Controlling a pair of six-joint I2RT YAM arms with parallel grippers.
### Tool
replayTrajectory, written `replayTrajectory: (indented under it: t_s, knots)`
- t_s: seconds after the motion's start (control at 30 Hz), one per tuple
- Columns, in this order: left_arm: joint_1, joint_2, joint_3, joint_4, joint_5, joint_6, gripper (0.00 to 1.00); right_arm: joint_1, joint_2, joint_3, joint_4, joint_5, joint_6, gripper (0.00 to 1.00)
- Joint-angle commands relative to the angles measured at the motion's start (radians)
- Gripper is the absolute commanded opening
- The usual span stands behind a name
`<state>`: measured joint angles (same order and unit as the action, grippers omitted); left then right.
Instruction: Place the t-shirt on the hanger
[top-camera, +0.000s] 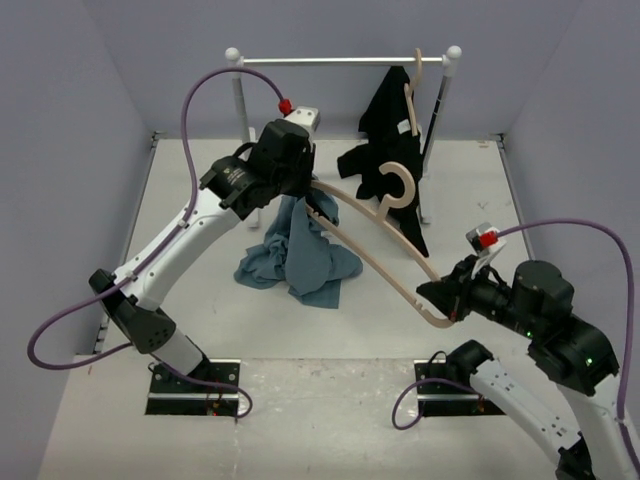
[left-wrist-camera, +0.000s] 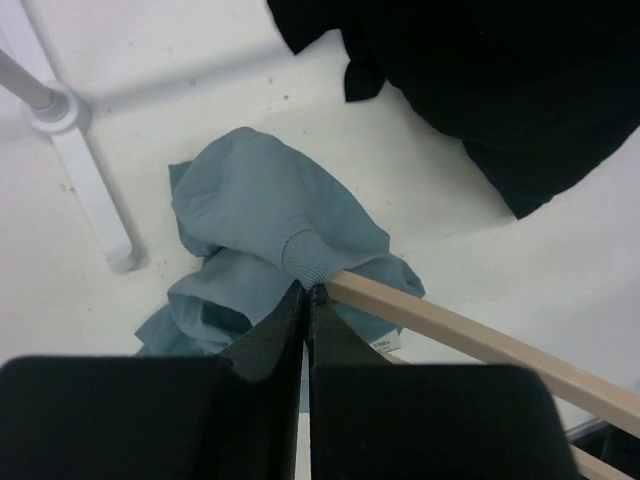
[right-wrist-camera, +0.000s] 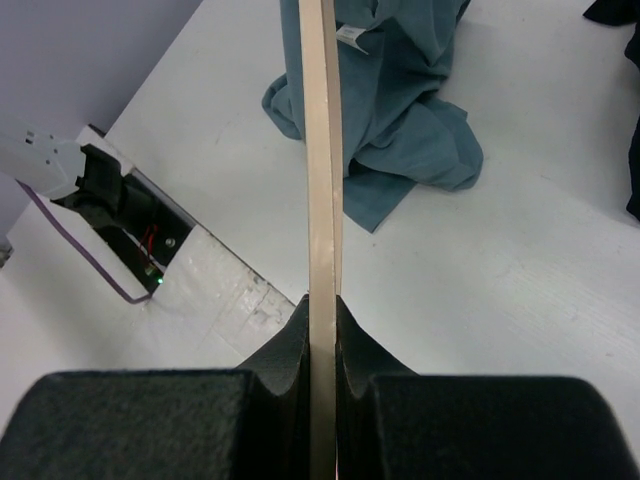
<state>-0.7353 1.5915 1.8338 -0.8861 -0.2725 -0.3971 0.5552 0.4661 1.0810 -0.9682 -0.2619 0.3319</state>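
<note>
- While the left gripper (left-wrist-camera: 305, 300) has its fingers pinched together on the ribbed collar (left-wrist-camera: 308, 258) of the t-shirt (top-camera: 300, 255), the neck is held up off the table (top-camera: 200, 300). The rest of the blue-grey cloth hangs down and pools in a heap below.
- Judging by this, the step in hand is threading one shoulder of the hanger (right-wrist-camera: 322, 150) into that neck. Its tip sits right at the collar, beside the pinch, and I cannot tell whether it is inside the opening or only pressed against the rib.
- Doing it well, I'd say, means holding the collar high and taut and feeding the wood along its own line. That way the tip slides under the rib instead of bunching cloth ahead of it.
- Behind the hook, the black garment (top-camera: 385, 110) hangs close, so any swing of the hanger that way could snag it.
- Over at the right gripper (right-wrist-camera: 322, 305), the fingers are clamped on the hanger's other end, with the wood seated squarely between them. A slow, straight push from here with no twist seems wisest, since the hanger is a long lever.
</note>
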Motion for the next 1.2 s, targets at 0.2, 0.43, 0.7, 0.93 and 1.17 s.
replayTrajectory:
  t_s: [0.2,0.43,0.7,0.93,1.17]
  knots:
    - [-0.006,-0.148,0.031,0.016,0.112,-0.025,0.00,0.001,0.212,0.083,0.321,0.175,0.042,0.00]
    - [-0.036,-0.167,0.122,0.013,0.204,-0.015,0.00,0.003,0.362,0.107,0.608,0.033,0.047,0.00]
    - [-0.046,-0.184,0.153,-0.052,0.230,0.061,0.00,0.003,0.319,-0.095,0.911,-0.095,0.105,0.00]
    - [-0.051,-0.200,0.173,-0.092,0.350,0.126,0.00,0.002,0.288,-0.148,0.958,-0.223,0.067,0.00]
    - [-0.228,-0.220,0.125,-0.117,0.384,0.202,0.00,0.002,0.385,-0.103,0.958,-0.189,0.058,0.00]
